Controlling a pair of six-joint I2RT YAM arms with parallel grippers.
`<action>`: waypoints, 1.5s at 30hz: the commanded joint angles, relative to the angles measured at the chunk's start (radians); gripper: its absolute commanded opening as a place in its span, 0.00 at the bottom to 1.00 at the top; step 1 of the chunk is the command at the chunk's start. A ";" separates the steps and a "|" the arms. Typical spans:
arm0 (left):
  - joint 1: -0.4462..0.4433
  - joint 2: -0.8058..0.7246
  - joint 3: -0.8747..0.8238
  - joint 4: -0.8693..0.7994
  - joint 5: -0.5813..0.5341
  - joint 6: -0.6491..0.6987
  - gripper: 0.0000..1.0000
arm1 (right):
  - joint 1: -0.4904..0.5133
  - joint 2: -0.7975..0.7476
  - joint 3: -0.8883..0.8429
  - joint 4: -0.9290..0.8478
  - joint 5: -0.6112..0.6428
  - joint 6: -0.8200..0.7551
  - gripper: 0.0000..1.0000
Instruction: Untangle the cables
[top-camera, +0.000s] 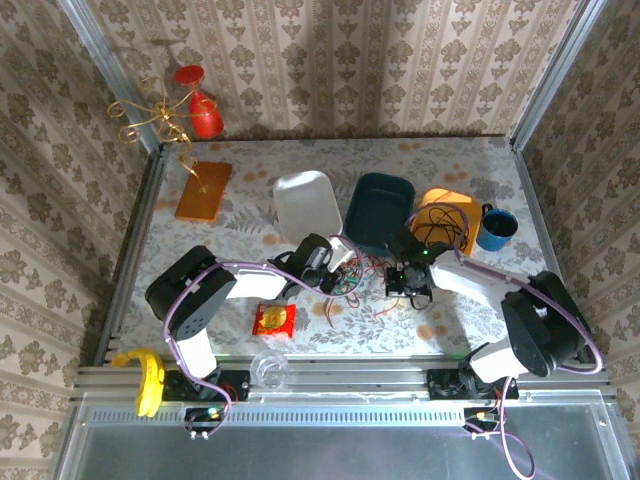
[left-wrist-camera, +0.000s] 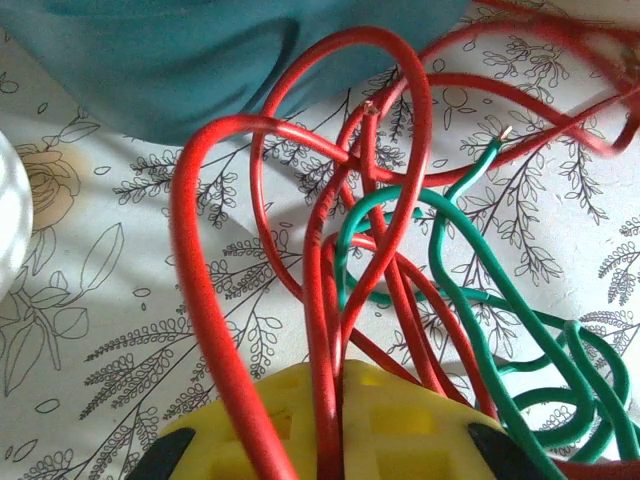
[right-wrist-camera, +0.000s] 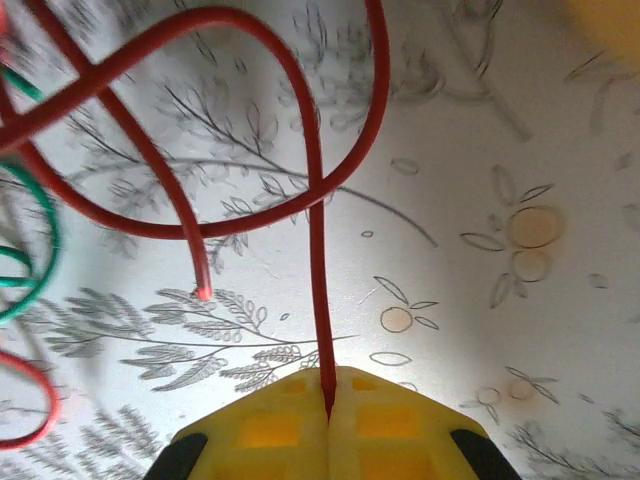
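**Top view.** The orange container (top-camera: 449, 194) at far right holds a coil of black cable (top-camera: 437, 222). Next to it stands a blue mug (top-camera: 497, 228), its inside too dark to read. To the container's left are a teal bin (top-camera: 380, 210) and a white tray (top-camera: 305, 200). The red cable (top-camera: 372, 268) and green cable (top-camera: 350, 287) lie tangled on the table (top-camera: 240, 230) just in front of the bin, between the left gripper (top-camera: 335, 270) and the right gripper (top-camera: 408, 283). Both arms partly cover the tangle.

**Left wrist.** The left gripper (left-wrist-camera: 335, 378) is clenched on the red cable (left-wrist-camera: 322, 300). Further red loops cross over the green cable (left-wrist-camera: 450, 260). The bin (left-wrist-camera: 250, 50) is cut off at the top and the tray (left-wrist-camera: 8, 220) at the left edge.

**Right wrist.** The right gripper (right-wrist-camera: 328, 392) is clenched on one strand of red cable (right-wrist-camera: 318, 250). A loose red end lies just beside it. The green cable (right-wrist-camera: 45, 250) is blurred and cut off at the left.
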 joint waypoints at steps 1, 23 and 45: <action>0.008 0.000 -0.016 -0.051 -0.021 -0.011 0.08 | 0.022 -0.116 0.056 -0.057 0.111 0.029 0.00; 0.014 0.006 -0.031 -0.050 -0.020 -0.015 0.08 | -0.206 -0.546 0.301 -0.014 0.619 -0.086 0.00; 0.029 0.003 -0.052 -0.051 -0.016 -0.028 0.12 | -0.401 -0.570 0.518 0.234 0.178 -0.151 0.00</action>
